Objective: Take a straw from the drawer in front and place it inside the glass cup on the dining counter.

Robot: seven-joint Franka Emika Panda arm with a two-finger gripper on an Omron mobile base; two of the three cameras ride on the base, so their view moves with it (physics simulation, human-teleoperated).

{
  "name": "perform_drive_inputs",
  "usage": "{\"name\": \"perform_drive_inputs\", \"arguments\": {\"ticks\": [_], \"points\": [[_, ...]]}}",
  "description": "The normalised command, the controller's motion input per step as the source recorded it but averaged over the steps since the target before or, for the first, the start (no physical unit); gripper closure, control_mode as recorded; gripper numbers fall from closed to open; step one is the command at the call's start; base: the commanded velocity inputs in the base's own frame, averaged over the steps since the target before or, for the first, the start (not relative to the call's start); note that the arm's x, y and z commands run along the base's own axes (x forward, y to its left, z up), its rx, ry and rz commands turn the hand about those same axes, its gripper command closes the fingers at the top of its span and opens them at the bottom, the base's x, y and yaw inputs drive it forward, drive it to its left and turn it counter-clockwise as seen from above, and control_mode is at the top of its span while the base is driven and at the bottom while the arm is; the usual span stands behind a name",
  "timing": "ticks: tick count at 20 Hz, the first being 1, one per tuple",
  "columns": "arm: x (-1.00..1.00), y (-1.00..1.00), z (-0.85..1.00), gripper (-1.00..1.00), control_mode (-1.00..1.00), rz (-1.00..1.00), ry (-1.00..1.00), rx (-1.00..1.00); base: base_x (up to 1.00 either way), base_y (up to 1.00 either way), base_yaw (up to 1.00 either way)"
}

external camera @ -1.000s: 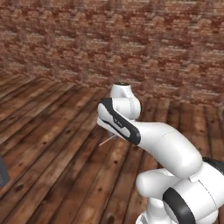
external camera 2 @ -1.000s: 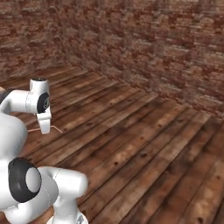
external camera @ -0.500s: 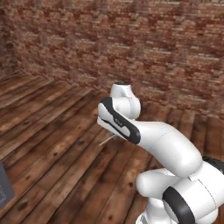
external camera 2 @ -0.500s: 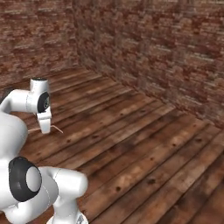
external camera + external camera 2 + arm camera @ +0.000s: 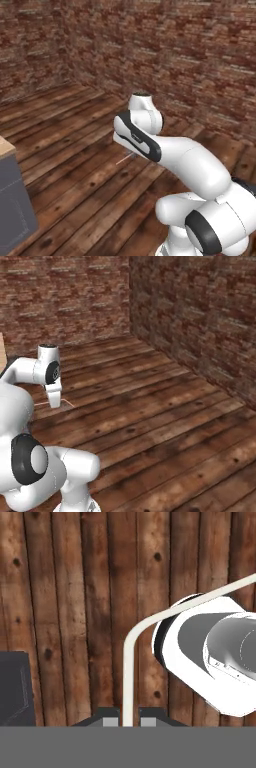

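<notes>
My gripper [image 5: 128, 718] is shut on the straw [image 5: 128, 677], a thin pale stick that rises between the two dark fingertips [image 5: 111, 714] and bends off to the right in the hand view. It hangs over the dark wooden floor [image 5: 75, 587]. From the left base view the straw [image 5: 125, 159] pokes out as a fine line below the hand. The right base view has the gripper [image 5: 54, 402] pointing down with the straw [image 5: 67, 403] sticking out sideways. The drawer and the glass cup are out of view.
A grey cabinet body [image 5: 11, 205] with a light-wood top corner [image 5: 5, 146] stands at the left edge. A sliver of light wood [image 5: 1, 351] touches the left border of the right base view. Brick walls [image 5: 175, 55] meet in a corner ahead.
The whole picture has shifted: the base has turned, the wall corner slid across, and the grey cabinet came further in at the left. The arm keeps its pose with the straw.
</notes>
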Motion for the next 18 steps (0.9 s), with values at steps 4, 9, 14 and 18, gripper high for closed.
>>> {"name": "perform_drive_inputs", "arguments": {"ticks": [4, 9, 14, 18], "points": [[0.0, 0.0, 0.0, 1.0, 1.0, 0.0, 0.0, 0.0, 0.94, -0.06, 0.44], [0.0, 0.0, 0.0, 1.0, 1.0, 0.0, 0.0, 0.0, 0.93, -0.18, 0.44], [0.0, 0.0, 0.0, 1.0, 1.0, 0.0, 0.0, 0.0, 0.94, -0.23, 0.44], [0.0, 0.0, 0.0, 1.0, 1.0, 0.0, 0.0, 0.0, 0.88, -0.33, 0.46]]}}
